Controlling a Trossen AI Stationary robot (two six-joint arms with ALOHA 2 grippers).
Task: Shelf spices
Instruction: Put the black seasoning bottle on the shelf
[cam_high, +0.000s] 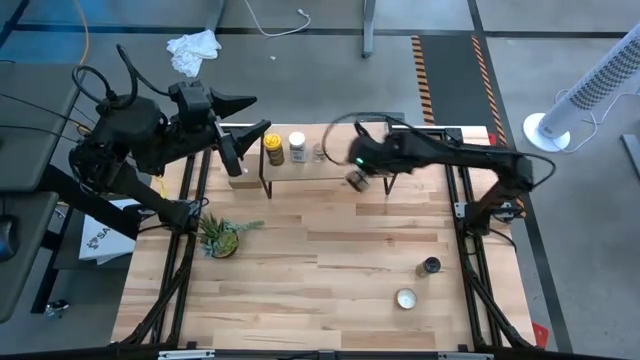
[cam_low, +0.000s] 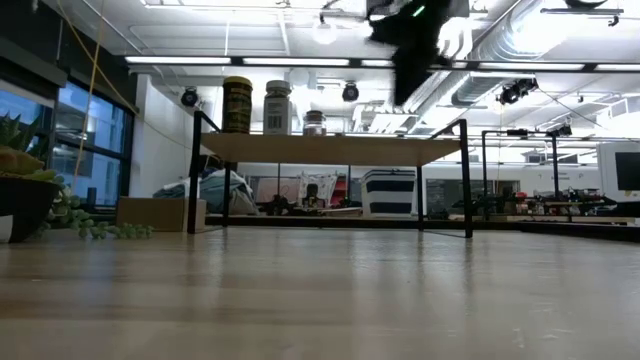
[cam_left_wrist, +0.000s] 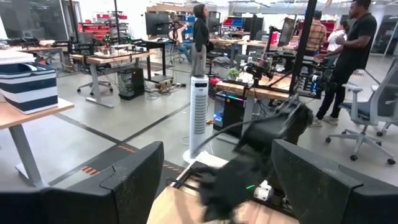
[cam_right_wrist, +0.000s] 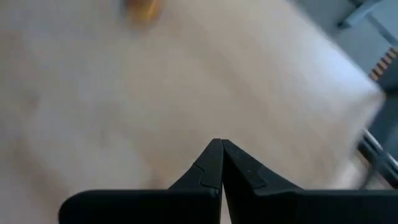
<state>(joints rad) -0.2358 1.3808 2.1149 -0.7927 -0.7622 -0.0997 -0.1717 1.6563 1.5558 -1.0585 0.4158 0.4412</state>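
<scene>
Three jars stand on the shelf's (cam_high: 325, 172) light plank (cam_low: 330, 150): the mustard-yellow one (cam_high: 273, 150) (cam_low: 237, 104), the white-capped one (cam_high: 297, 148) (cam_low: 277, 107) and the tiny clear one (cam_high: 319, 152) (cam_low: 314, 122). The dark black-capped jar (cam_high: 431, 265) stands on the table toward the near right. My right gripper (cam_high: 358, 178) (cam_right_wrist: 221, 149) is shut and empty, hovering above the shelf's middle, to the right of the jars (cam_low: 415, 50). My left gripper (cam_high: 250, 118) (cam_left_wrist: 214, 180) is open, raised over the shelf's left end.
A flat round white tin (cam_high: 405, 298) lies near the dark jar. A small potted plant (cam_high: 220, 237) (cam_low: 20, 190) sits at the table's left, and a tan cardboard box (cam_high: 238, 181) (cam_low: 160, 213) by the shelf's left leg. People stand in the room beyond.
</scene>
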